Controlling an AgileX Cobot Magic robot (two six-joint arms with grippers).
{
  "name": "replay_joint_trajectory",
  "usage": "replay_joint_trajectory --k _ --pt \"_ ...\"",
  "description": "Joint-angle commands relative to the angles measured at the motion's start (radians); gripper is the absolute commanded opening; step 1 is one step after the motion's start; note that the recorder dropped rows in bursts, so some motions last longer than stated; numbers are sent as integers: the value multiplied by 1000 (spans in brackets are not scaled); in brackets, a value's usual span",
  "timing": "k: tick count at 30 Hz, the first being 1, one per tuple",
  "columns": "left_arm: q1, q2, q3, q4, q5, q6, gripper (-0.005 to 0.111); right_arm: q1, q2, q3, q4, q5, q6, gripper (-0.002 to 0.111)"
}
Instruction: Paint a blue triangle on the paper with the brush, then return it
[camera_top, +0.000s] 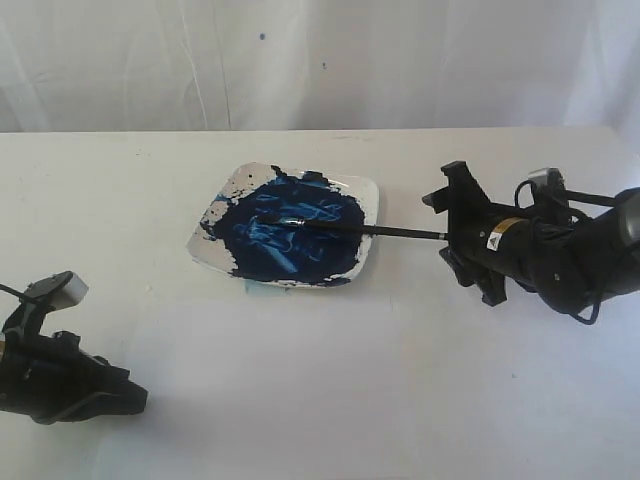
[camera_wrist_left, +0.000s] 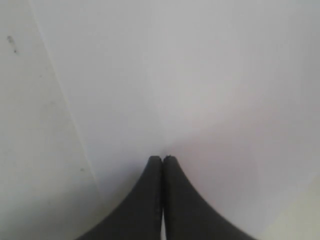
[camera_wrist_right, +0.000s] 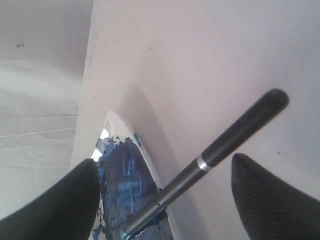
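The white square plate (camera_top: 365, 190) holds a smear of dark blue paint (camera_top: 300, 240); the brush (camera_top: 400, 232) lies with its tip in it, handle running out over the rim toward 3 o'clock. There the right gripper (camera_top: 448, 233) stands with jaws apart, the handle end between them, touching neither. At 8 o'clock from the plate, the left gripper (camera_wrist_left: 162, 159) has its jaws together over the paper (camera_wrist_left: 210, 90)

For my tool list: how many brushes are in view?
1. The brush lies with its tip in the blue paint on the plate, its handle between the open fingers of the right gripper. I see no other.
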Motion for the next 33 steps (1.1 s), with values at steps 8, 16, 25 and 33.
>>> replay_joint_trajectory --k 8,16,25,33 --pt "-4 -11 5 7 14 3 0 -2 58 -55 2 7 75 64" --pt "-4 -11 5 7 14 3 0 -2 68 -55 4 12 75 54" --pt "-4 -11 5 7 14 3 0 -2 93 -55 23 7 77 49" --pt "-4 -11 5 7 14 3 0 -2 111 -55 47 3 77 37"
